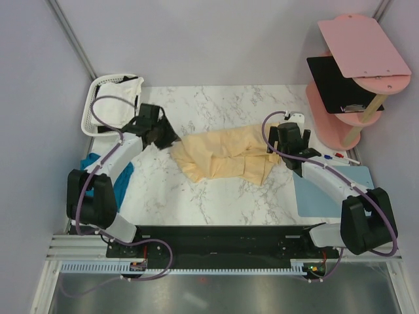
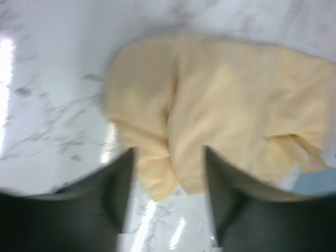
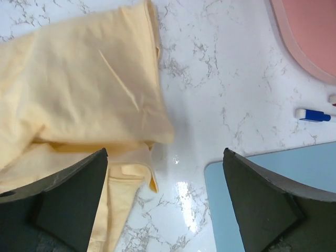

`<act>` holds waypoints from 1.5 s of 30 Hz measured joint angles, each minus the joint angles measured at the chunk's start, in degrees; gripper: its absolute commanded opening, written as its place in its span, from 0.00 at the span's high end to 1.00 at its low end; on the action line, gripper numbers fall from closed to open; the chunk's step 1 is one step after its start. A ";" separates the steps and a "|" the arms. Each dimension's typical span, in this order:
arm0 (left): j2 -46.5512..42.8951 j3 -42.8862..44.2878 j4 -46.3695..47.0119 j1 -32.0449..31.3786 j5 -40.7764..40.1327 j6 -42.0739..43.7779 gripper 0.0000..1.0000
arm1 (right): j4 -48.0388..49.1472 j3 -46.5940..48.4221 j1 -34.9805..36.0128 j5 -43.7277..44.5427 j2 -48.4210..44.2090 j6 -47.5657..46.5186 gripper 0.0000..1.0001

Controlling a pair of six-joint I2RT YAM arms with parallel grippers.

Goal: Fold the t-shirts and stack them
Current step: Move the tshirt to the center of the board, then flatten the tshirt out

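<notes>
The pale yellow-cream t-shirt [image 1: 222, 156] lies crumpled in the middle of the marble table; it also shows in the left wrist view [image 2: 220, 110] and the right wrist view [image 3: 79, 89]. My left gripper [image 1: 163, 139] is open and empty just off the shirt's left edge, its fingers [image 2: 113, 181] in the air above the table. My right gripper [image 1: 283, 156] is open and empty over bare table at the shirt's right edge. The teal t-shirt [image 1: 121, 178] lies at the table's left edge under my left arm. The white t-shirt [image 1: 126, 91] is in the basket.
A white slotted basket [image 1: 91, 108] stands at the back left. A light-blue mat [image 1: 334, 190] lies at the right, partly under my right arm, and shows in the right wrist view [image 3: 220, 194]. A pink tiered stand [image 1: 353, 72] is at the back right, with small markers [image 1: 334, 156] beside it.
</notes>
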 measured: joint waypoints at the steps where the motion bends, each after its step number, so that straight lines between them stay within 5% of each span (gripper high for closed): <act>1: 0.11 -4.48 -0.61 2.36 -0.15 -1.49 0.01 | -0.04 0.00 0.00 -0.42 0.35 0.00 0.02; 7: -1.75 -13.22 -3.56 7.41 -3.26 -3.96 0.00 | -0.70 -0.02 0.00 -3.65 1.49 0.04 0.02; 15: -8.17 -9.14 3.56 -10.34 -4.26 2.99 0.04 | -1.25 -0.02 0.00 -7.52 4.37 1.18 0.02; 31: 16.96 -1.90 2.16 -33.92 -14.12 12.20 0.05 | -2.56 -0.85 0.00 -8.52 4.13 0.70 0.02; 33: 19.43 0.85 1.86 -35.04 -15.78 12.87 0.15 | -2.54 -0.85 0.00 -8.44 3.91 0.68 0.02; 36: 23.17 4.68 0.66 -36.04 -18.75 13.55 0.47 | -2.64 -0.85 0.00 -8.41 3.91 0.61 0.02; 37: 24.37 5.77 0.07 -36.22 -19.98 13.77 0.70 | -2.60 -0.85 0.00 -8.41 3.91 0.61 0.02; 39: 26.93 8.11 -1.36 -36.48 -22.69 14.05 0.92 | -2.67 -0.85 0.00 -8.44 3.91 0.52 0.02; 45: 30.64 13.70 -6.43 -36.72 -30.97 14.16 0.98 | -2.71 -0.85 0.00 -9.07 3.91 0.28 0.02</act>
